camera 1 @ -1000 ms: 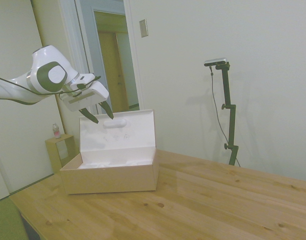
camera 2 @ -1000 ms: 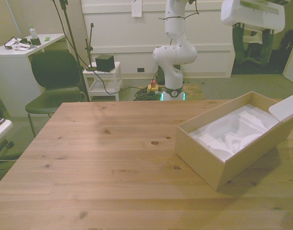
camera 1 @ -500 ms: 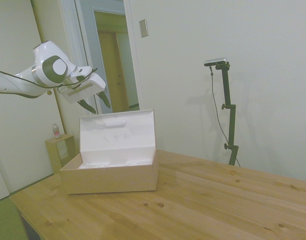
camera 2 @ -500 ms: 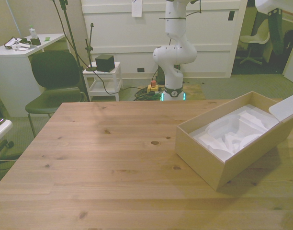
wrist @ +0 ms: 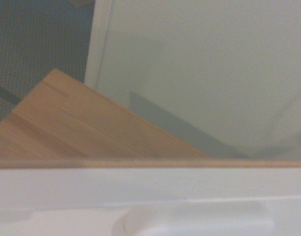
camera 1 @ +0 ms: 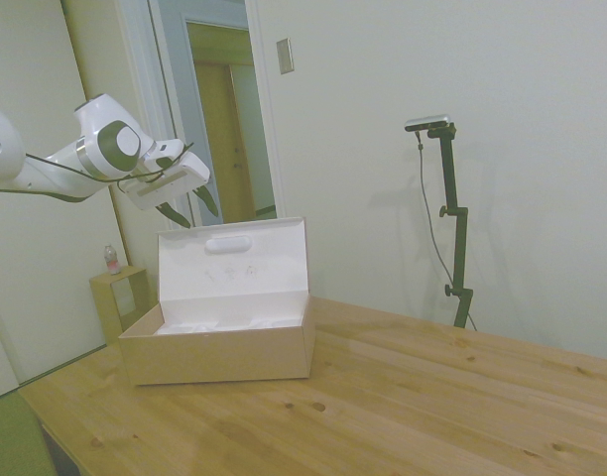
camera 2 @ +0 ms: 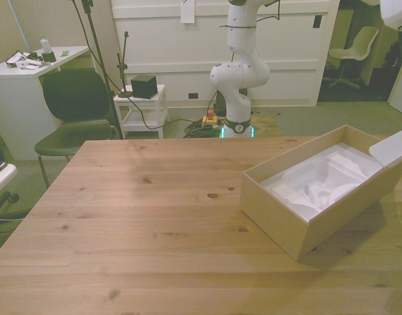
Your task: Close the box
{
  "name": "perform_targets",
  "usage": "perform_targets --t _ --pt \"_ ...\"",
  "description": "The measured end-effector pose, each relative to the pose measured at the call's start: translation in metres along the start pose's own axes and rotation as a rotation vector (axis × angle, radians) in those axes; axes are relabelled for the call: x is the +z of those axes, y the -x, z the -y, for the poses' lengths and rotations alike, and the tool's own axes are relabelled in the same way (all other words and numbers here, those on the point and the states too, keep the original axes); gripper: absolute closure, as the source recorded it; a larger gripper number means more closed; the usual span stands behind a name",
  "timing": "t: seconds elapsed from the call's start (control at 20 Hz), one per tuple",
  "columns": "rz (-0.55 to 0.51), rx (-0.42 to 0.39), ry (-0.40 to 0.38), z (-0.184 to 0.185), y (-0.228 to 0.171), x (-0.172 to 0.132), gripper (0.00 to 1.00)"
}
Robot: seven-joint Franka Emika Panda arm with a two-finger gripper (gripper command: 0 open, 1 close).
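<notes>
The box [camera 1: 222, 354] is tan cardboard and sits at the table's left end in the side view. Its white-lined lid [camera 1: 234, 260] stands upright, with an oval handle cut-out [camera 1: 227, 244] near the top edge. My gripper [camera 1: 189, 210] hangs open and empty just above and behind the lid's top left corner, touching nothing. In the front view the box [camera 2: 299, 226] lies at the right with white moulded padding inside, and its lid [camera 2: 393, 145] reaches the frame edge. Only a sliver of my gripper shows there. The wrist view looks down on the lid's top edge [wrist: 150, 163] and the cut-out [wrist: 190, 222].
A small wooden open-cube stand [camera 1: 117, 300] with a little bottle [camera 1: 111, 259] on top stands on the floor beyond the box. A wall runs close behind the table. In the front view a dark chair [camera 2: 73, 111] and a white shelf unit [camera 2: 142, 111] stand off the table.
My gripper has risen from in front of the lid's upper left corner and drawn back behind its top edge, still open. In the front view it slid almost out of frame to the right. The box is unmoved.
</notes>
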State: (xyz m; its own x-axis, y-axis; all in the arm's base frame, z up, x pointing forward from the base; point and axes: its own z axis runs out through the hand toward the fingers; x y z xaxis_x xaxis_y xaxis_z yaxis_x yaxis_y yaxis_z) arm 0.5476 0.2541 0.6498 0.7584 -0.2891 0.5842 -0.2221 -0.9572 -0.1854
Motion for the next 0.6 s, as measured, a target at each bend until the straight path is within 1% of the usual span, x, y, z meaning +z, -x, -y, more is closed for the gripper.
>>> perform_targets --t 0.1,0.2,0.35,0.5,0.6 --pt "-0.006 0.003 -0.016 0.008 -0.003 -0.004 0.00" --pt "-0.010 0.011 -0.024 0.011 -0.010 -0.002 0.00" --pt "-0.013 0.026 -0.032 0.013 -0.025 0.009 0.00" --pt "-0.017 0.019 -0.030 0.018 -0.031 0.021 0.00" --pt "-0.014 0.014 -0.018 0.019 -0.034 0.037 0.00"
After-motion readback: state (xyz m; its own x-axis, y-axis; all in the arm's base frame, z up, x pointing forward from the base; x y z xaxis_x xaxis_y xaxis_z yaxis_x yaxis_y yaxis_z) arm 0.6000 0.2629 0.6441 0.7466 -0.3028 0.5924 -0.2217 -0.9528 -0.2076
